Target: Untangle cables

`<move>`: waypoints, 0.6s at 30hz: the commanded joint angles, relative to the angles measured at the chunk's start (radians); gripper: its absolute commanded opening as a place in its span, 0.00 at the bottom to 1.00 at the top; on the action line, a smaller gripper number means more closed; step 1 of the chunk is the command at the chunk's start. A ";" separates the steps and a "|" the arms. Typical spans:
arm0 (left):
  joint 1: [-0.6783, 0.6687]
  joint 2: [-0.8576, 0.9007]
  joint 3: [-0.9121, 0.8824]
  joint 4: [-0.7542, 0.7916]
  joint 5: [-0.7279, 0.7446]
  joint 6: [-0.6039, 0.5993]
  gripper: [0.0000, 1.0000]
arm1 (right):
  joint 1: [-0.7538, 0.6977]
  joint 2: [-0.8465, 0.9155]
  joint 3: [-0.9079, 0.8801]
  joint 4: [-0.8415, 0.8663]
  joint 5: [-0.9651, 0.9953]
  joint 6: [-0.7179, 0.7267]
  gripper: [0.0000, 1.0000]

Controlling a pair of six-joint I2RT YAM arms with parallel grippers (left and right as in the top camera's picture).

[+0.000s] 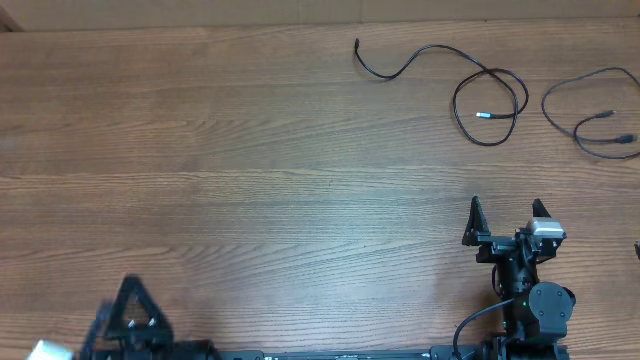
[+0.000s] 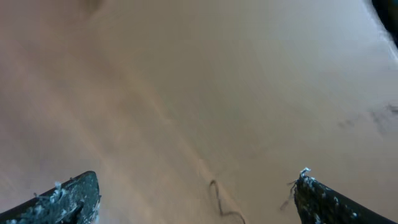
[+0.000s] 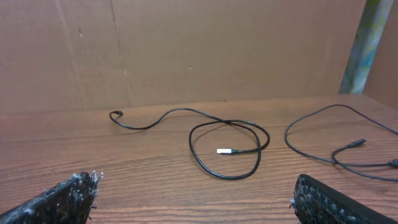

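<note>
Looped cable [image 3: 227,122] and second cable [image 3: 349,147] apart near table [image 1: 250,180] far right corner, left hand [image 2: 198,186] and right hand [image 1: 507,205] spread wide, empty, at near edge

- Left wrist view is blurred; the thin dark squiggle [image 2: 219,200] low in it cannot be made out
- Right cable [image 1: 597,119] runs off the right edge in both other views
- Left pincer [image 1: 130,305] overhead is smeared and cut by the bottom edge

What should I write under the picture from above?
A looped black cord and a second cord lie apart on the wooden table, beyond the robot's open right hand.
</note>
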 commanded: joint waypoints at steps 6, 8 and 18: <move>0.005 -0.010 -0.319 0.407 0.216 0.505 0.99 | -0.005 -0.009 -0.010 0.006 0.008 -0.012 1.00; 0.005 -0.010 -0.406 0.500 0.213 0.505 0.99 | -0.005 -0.009 -0.010 0.006 0.008 -0.013 1.00; 0.005 -0.010 -0.764 0.874 0.216 0.587 0.99 | -0.005 -0.009 -0.010 0.006 0.008 -0.012 1.00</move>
